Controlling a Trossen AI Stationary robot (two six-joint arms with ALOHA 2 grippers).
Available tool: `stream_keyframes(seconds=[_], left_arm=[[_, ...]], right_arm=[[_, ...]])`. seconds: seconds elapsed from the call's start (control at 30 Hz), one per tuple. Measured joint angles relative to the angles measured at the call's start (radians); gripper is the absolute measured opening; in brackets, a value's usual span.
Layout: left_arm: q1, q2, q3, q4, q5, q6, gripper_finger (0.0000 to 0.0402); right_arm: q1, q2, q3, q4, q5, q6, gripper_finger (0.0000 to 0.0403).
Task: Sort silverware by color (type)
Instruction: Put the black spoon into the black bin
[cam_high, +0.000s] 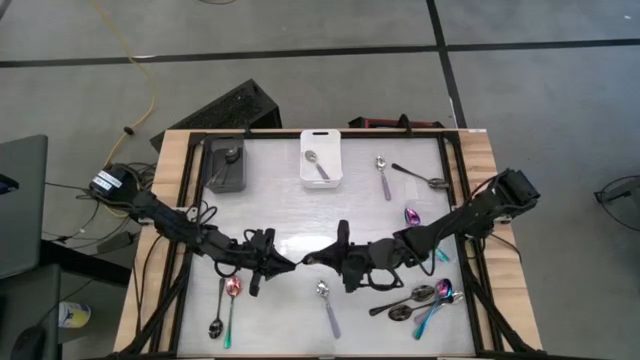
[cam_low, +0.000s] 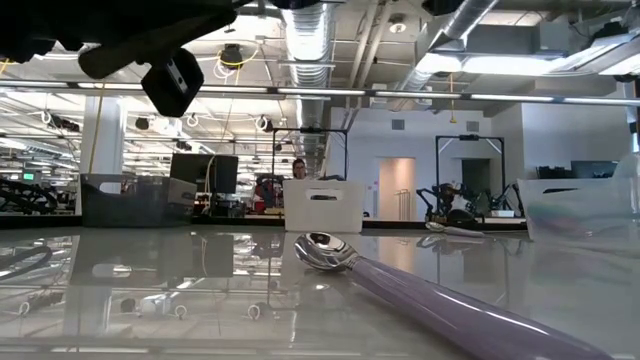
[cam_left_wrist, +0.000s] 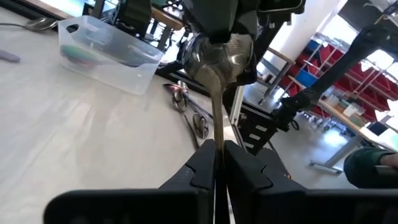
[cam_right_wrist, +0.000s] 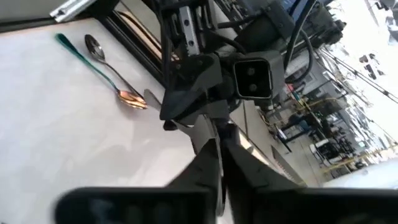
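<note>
A dark shiny spoon (cam_high: 303, 259) hangs above the table's middle, near its front, between my two grippers. My left gripper (cam_high: 283, 264) comes from the left and is shut on the spoon's handle (cam_left_wrist: 217, 118). My right gripper (cam_high: 322, 256) comes from the right, meets the spoon at its bowl (cam_left_wrist: 217, 56), and its fingers stand shut (cam_right_wrist: 219, 140). A dark bin (cam_high: 227, 163) at the far left holds a black spoon. A white bin (cam_high: 322, 157) at the far middle holds a silver spoon. My left gripper pinches the spoon's handle (cam_left_wrist: 217, 138) between its two fingers. It comes level from the table's left, fingers lying along the handle. The spoon sticks straight out from the fingertips, bowl away, clear of the table. My right gripper is shut at the spoon's bowl end (cam_left_wrist: 214, 38), coming about level from the table's right. Its own fingers (cam_right_wrist: 205, 162) hide the place of contact, so the exact hold does not show.
Loose spoons lie around. A black one (cam_high: 217, 310) and a rainbow one (cam_high: 232, 300) lie near left. A silver one (cam_high: 326, 305) lies near the middle. Several lie near right (cam_high: 425, 300), and two far right (cam_high: 384, 175). A clear bin (cam_left_wrist: 106, 46) stands on the right side.
</note>
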Motion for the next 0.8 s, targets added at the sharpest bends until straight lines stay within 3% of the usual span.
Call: stream_keyframes(seconds=[0.13, 0.4, 0.53, 0.63, 0.8], left_arm=[[-0.001, 0.000, 0.000, -0.008, 0.005, -0.009, 0.0034], [0.000, 0.000, 0.001, -0.049, -0.025, -0.004, 0.0075], [0.006, 0.000, 0.046, -0.205, -0.097, -0.019, 0.0085], [0.037, 0.000, 0.127, -0.418, -0.112, -0.037, 0.0089], [0.088, 0.008, 0.265, -0.660, -0.112, -0.016, 0.0089]], right_arm=[[0.000, -0.006, 0.001, -0.055, 0.034, 0.083, 0.0022], [-0.021, -0.014, 0.008, -0.269, 0.030, 0.546, 0.0022], [-0.042, -0.014, 0.059, -0.474, 0.028, 0.735, 0.0022], [-0.061, -0.014, 0.106, -0.599, -0.008, 0.804, 0.0022], [-0.082, -0.014, 0.130, -0.641, -0.029, 0.832, 0.0022]])
